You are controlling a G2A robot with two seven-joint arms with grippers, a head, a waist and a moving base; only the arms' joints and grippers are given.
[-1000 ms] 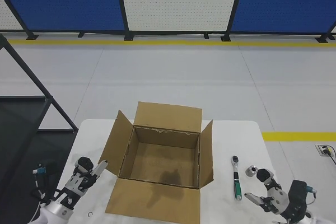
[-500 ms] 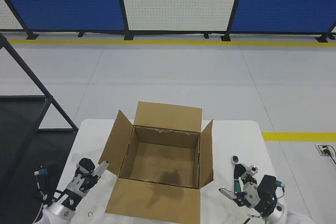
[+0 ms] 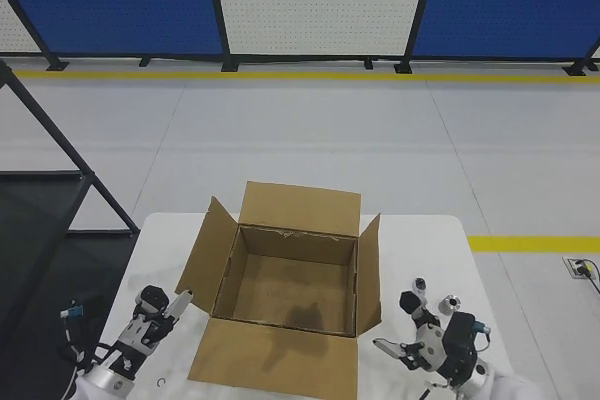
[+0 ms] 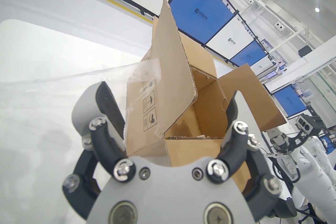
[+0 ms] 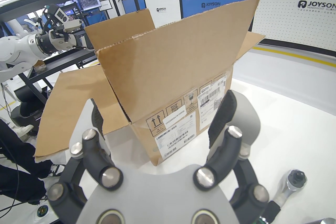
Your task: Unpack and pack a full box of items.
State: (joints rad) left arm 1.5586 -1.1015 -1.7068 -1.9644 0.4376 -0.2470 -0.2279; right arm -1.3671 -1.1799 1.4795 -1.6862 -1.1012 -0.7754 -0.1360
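Note:
An open cardboard box (image 3: 295,290) stands mid-table with its four flaps spread; its inside shows a bare bottom with a dark patch. My left gripper (image 3: 168,300) is open, raised beside the box's left flap, and its wrist view faces that flap (image 4: 173,51) between the fingers of the left gripper (image 4: 170,93). My right gripper (image 3: 398,325) is open just off the box's right side, and in its wrist view the right gripper (image 5: 161,101) faces the labelled box wall (image 5: 183,114). A ratchet wrench head (image 3: 418,284) pokes out beside it (image 5: 295,179).
A small metal socket (image 3: 448,301) lies right of the wrench head. A tiny ring (image 3: 160,381) sits near the table's front left. A strip of clear tape (image 4: 144,70) hangs from the left flap. A dark rack (image 3: 30,230) stands left of the table.
My right arm has moved left toward the box's right side and now covers the wrench's green handle. My left gripper has stayed in place beside the box's left flap.

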